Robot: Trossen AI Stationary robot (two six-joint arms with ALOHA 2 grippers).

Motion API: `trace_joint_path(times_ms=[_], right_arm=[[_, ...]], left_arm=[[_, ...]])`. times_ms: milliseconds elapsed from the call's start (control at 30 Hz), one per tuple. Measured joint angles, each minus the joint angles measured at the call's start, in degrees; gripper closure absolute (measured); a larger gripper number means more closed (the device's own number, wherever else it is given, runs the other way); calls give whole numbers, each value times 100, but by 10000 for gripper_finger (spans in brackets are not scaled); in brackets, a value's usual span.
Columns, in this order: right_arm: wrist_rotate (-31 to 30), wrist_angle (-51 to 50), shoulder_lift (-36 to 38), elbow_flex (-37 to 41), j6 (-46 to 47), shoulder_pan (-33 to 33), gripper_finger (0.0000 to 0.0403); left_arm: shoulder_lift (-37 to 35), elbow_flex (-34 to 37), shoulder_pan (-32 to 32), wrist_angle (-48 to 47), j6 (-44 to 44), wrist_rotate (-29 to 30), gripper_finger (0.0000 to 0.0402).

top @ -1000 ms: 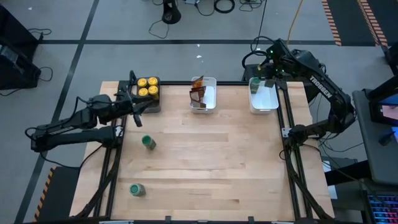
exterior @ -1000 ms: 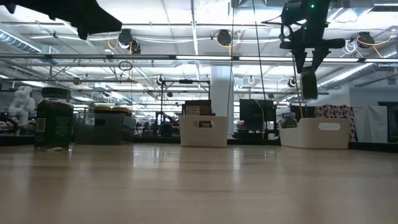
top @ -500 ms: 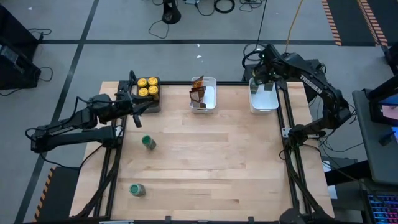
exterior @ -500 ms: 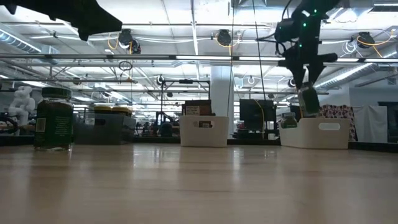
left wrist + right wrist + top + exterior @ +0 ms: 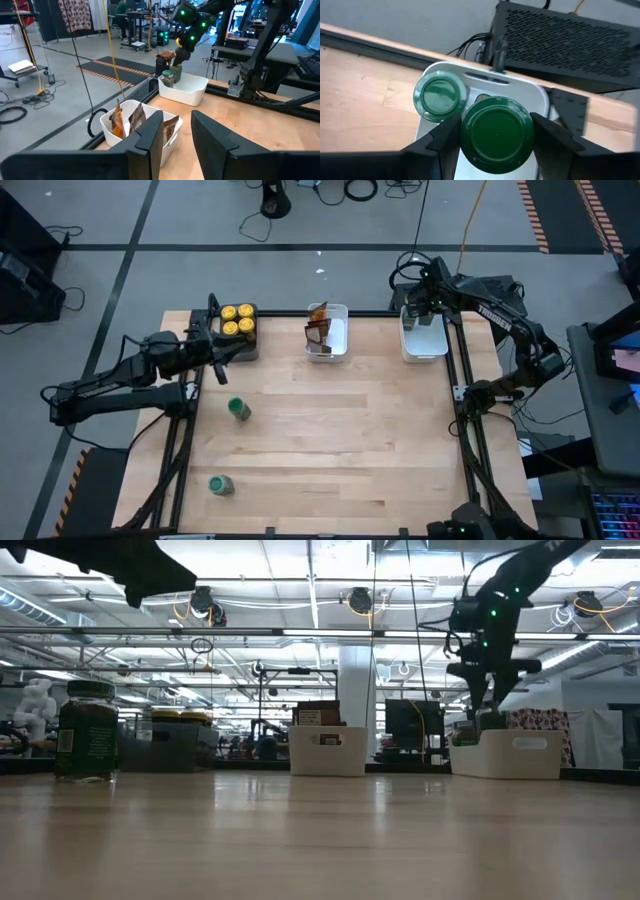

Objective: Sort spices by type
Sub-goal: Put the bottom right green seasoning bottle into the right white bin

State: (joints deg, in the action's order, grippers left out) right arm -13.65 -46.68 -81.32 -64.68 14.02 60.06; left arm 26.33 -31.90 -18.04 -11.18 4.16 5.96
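A: Where is the right tool (image 5: 496, 132) now?

B: Low over the far-right white tray (image 5: 424, 345), its fingers closed around a green-lidded jar (image 5: 496, 131), which stands upright between them with its long axis vertical. A second green-lidded jar (image 5: 439, 96) already stands in that tray, just beside the held one.

A: So what does the drop turn on?

B: I'd judge the bare tray floor straight beneath the tool, clear of that neighbour.

A: And the left tool (image 5: 215, 348)?

B: It waits next to the dark tray of yellow-lidded jars (image 5: 238, 319), fingers slightly parted, holding nothing. Two green-lidded jars left on the surface (image 5: 239, 409) lie on its near side, so that arm is closer to them.
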Motion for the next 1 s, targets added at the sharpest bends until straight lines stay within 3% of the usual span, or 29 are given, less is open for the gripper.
trace_joint_path(times_ms=[433, 600, 1000], right_arm=[[80, 1010, 0, 803, -173, 46, 210], [437, 1305, 0, 1010, -187, 156, 208], [471, 1503, 7, 1057, -275, 183, 207]], left_arm=[[0, 0, 0, 0, 291, 6, 297], [0, -1, 0, -3, 449, 7, 297], [2, -2, 0, -32, 457, 4, 297]])
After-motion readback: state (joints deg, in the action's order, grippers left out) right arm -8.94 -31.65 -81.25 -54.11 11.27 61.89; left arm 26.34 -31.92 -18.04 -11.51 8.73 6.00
